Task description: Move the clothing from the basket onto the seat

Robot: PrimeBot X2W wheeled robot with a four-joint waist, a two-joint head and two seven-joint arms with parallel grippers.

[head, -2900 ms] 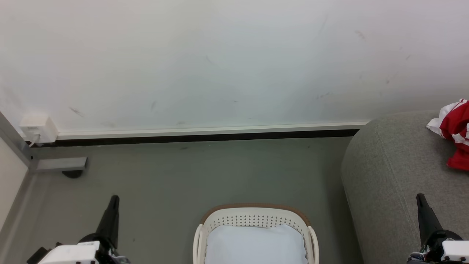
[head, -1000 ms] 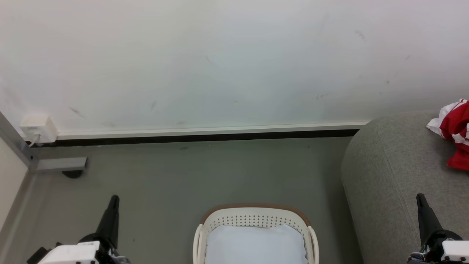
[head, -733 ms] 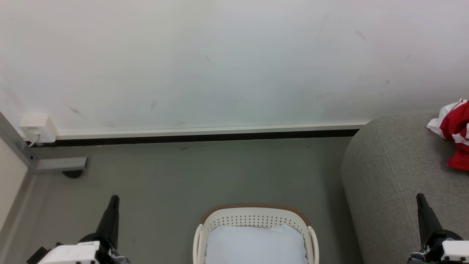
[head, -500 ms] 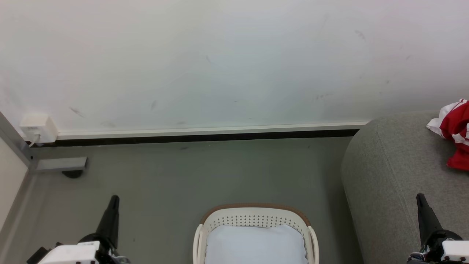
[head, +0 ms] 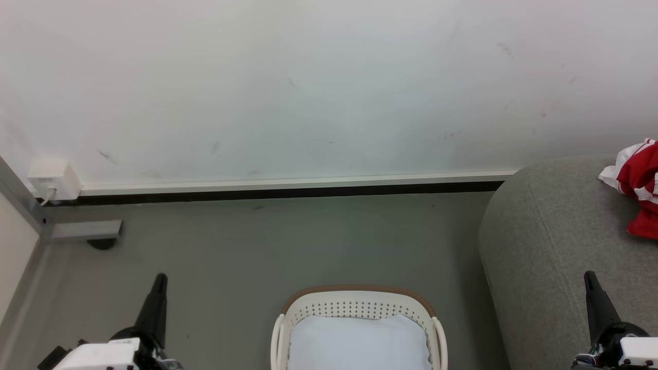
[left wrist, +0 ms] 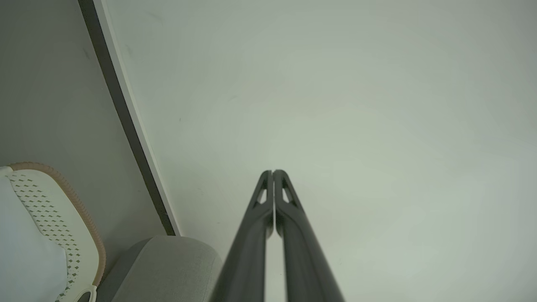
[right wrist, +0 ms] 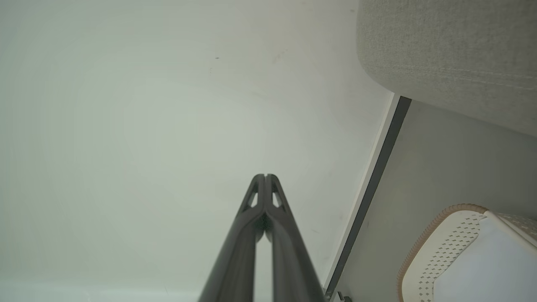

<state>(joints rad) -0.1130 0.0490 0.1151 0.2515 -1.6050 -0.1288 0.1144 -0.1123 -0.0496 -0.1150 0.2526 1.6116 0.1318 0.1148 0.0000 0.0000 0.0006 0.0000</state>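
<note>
Red clothing with white stripes (head: 640,187) lies bunched on the grey seat (head: 555,241) at the right edge of the head view. The cream basket with a brown rim (head: 358,298) stands on the floor at bottom centre, holding a flat pale white pad (head: 358,343). My left gripper (head: 160,280) rests at the lower left, shut and empty, fingertips together (left wrist: 272,172). Over the seat's front at the lower right, my right gripper (head: 589,277) is shut on nothing (right wrist: 265,176). The basket rim (left wrist: 79,209) (right wrist: 428,237) and the seat (left wrist: 168,264) (right wrist: 453,58) appear in both wrist views.
A white wall (head: 308,87) with a pale skirting board (head: 298,182) runs behind the grey floor (head: 288,246). A white socket box (head: 53,180) and a grey metal bracket (head: 82,229) sit at the far left.
</note>
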